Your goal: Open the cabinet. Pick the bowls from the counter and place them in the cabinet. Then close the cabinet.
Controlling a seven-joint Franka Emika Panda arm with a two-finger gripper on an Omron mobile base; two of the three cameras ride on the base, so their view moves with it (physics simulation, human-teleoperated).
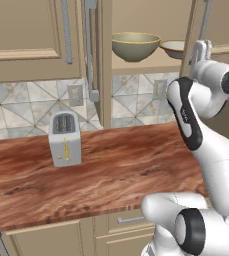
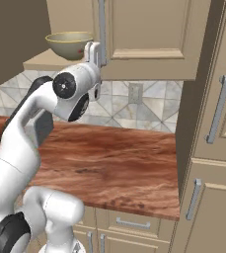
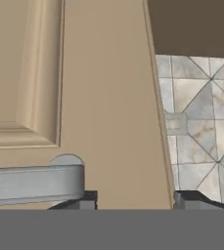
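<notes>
So both bowls point(image 1: 136, 46) sit on the cabinet point(image 1: 151, 62) shelf, we're on closing, gripper point(image 3: 133, 201) part-open, holding nothing, by the right door's handle point(image 3: 33, 183); next, swing that door shut.

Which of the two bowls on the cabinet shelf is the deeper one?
The left bowl, olive-tan with a yellowish rim and tall rounded sides. The bowl to its right is shallower, with a pale inside.

Rendered home kitchen, beige raised-panel wall cabinets point(image 1: 26, 40), reddish-brown wood-grain countertop point(image 1: 111, 170), silver toaster point(image 1: 65, 139) at nine o'clock, patterned tile backsplash point(image 1: 21, 107)
</notes>
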